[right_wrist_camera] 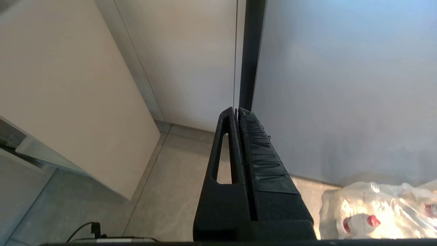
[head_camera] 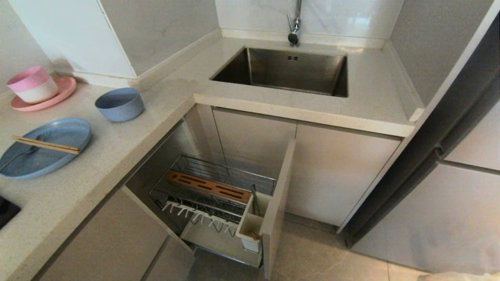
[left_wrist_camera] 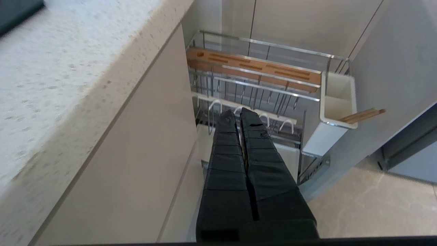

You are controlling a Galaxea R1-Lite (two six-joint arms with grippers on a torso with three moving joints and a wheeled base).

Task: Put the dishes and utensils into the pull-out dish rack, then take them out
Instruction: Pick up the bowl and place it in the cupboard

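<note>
Worktop: L-shaped speckled beige stone counter with a raised lip, backed by pale wall panels. Set into it, a rectangular steel sink under a chrome tap.

On the counter's left leg: small matte pale-blue round bowl, upright; wider shallow pale-blue plate nearer the edge, carrying a pair of thin light-brown wooden chopsticks laid across it, with a slim silver metal utensil beneath them. Behind, a pink-and-white bowl sits on a pink plate.

Below the counter: chrome wire pull-out dish rack, drawn out, holding a slotted brown wooden bar, white plastic prongs and a white utensil cup; beige front panel at its end.

Floor: grey tile.

Left gripper: black fingers pressed together, empty, pointing towards the rack.

Right gripper: fingers pressed together, empty, over the floor beside cabinet fronts.
</note>
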